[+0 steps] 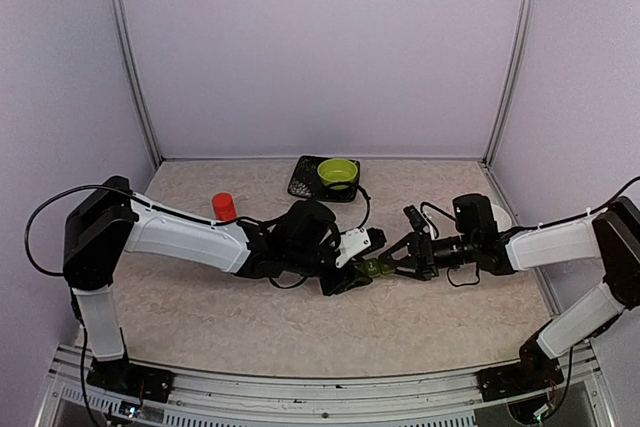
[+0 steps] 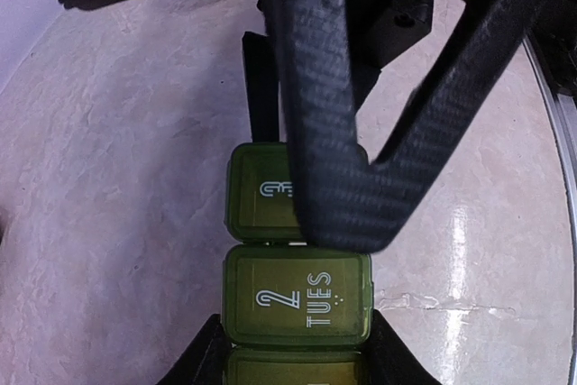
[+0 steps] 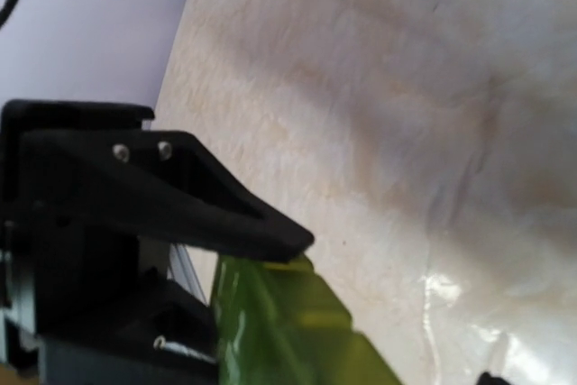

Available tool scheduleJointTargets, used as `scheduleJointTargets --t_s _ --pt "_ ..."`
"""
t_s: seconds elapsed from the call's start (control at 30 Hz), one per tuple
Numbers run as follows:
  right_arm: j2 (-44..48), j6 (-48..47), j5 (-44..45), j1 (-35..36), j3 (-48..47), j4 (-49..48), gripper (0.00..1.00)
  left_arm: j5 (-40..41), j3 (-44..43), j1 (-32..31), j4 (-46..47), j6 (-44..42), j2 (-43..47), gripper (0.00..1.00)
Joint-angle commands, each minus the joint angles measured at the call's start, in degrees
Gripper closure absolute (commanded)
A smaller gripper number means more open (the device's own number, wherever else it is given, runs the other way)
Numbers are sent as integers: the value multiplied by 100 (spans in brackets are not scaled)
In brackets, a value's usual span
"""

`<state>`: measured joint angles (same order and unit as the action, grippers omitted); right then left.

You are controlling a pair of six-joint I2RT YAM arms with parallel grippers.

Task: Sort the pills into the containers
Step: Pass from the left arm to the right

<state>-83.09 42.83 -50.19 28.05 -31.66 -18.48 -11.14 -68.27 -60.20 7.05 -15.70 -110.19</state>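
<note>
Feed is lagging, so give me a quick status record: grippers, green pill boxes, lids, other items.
Left gripper: shut on the row of dark green translucent square pill boxes, gripped at its sides
Right gripper: open, one black finger over the box marked 3
Lids: closed on the boxes in view
Elsewhere: small red cylinder; yellow-green bowl on black tray

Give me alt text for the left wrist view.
A green pill organizer is held between the left hand's fingers, its middle lid reading 2 TUES. The right hand's finger overlaps the next lid, marked 3, over a marbled tabletop.
</note>
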Motion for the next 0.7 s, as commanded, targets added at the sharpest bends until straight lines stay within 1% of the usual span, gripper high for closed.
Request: scheduleJointTargets --t_s 0.0,0.2,0.53,0.67 --pt "-337 364 -193 249 -39 -627 14 233 60 -125 204 31 191 62" --pt "-628 595 -366 395 -84 -920 23 214 71 -165 273 58 210 62" --pt "-656 859 -437 447 -122 -1105 23 320 160 -285 262 -56 311 62" --pt "-601 933 -527 447 -128 -1210 25 334 188 -340 253 -61 355 61"
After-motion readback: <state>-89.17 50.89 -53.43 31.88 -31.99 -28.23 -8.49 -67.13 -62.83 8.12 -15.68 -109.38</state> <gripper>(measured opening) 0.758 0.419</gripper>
